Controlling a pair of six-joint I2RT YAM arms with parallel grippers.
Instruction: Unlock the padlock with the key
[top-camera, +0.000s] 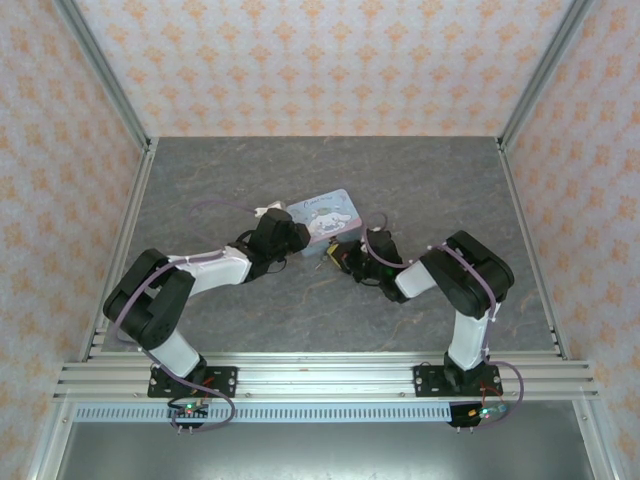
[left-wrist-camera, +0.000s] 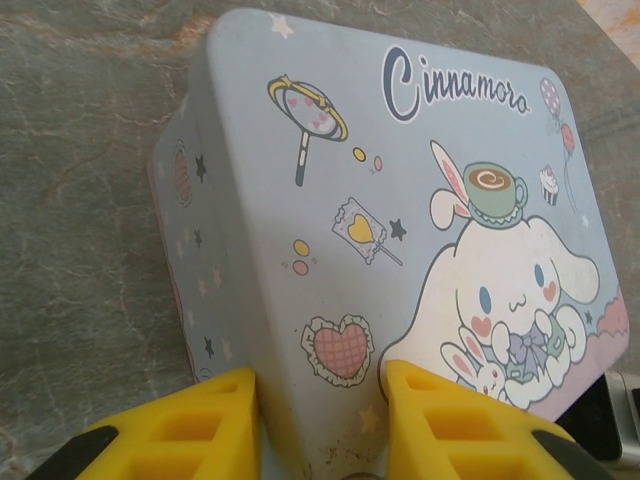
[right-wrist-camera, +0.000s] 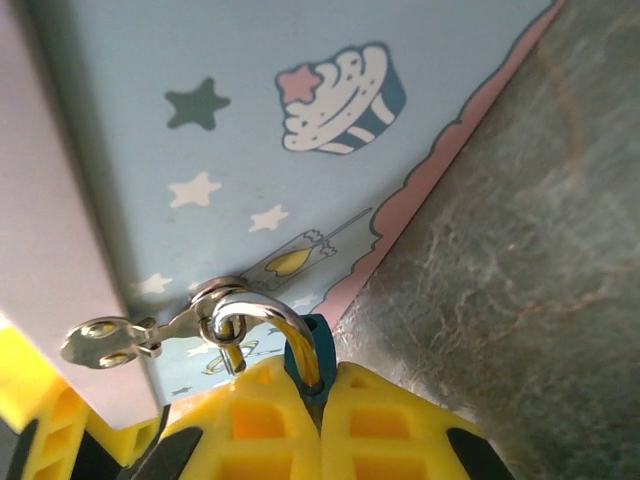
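1. The left arm (top-camera: 205, 270) comes up from its base at the near left. Its elbow is folded out to the left, and the white forearm runs low and rightward toward the middle of the desk (top-camera: 420, 180).
2. Its wrist ends at the near left corner of the tin (left-wrist-camera: 400, 200), the pale blue cartoon box lying flat mid-desk and turned a little askew.
3. Left claw (left-wrist-camera: 320, 378): the yellow fingers (left-wrist-camera: 238, 390) straddle that corner, one against the side wall and the other at the lid's edge. By the look of it, it's clamped on the tin.
4. Over to the right arm (top-camera: 470, 270): it rises from the near right base with the elbow bunched high on the right. The forearm doubles back leftward and down to the tin's near side.
5. So the two wrists sit close together in front of the box, left one to the left, both pointing in at it.
6. Right claw (right-wrist-camera: 318, 385): the yellow fingers are pressed together with a sliver of teal pinched between them. That's the padlock (right-wrist-camera: 325, 352), and the claw is closed tight on it.
7. The padlock sits right up against the tin's wall, beside the pink scalloped border, with the grey desk just to its right.
8. Its shackle (right-wrist-camera: 255, 312) curves out past the fingertips and loops through the silvery hasp (right-wrist-camera: 110, 340) on the tin's side.
9. I can't tell from here whether that shackle is latched or sprung.
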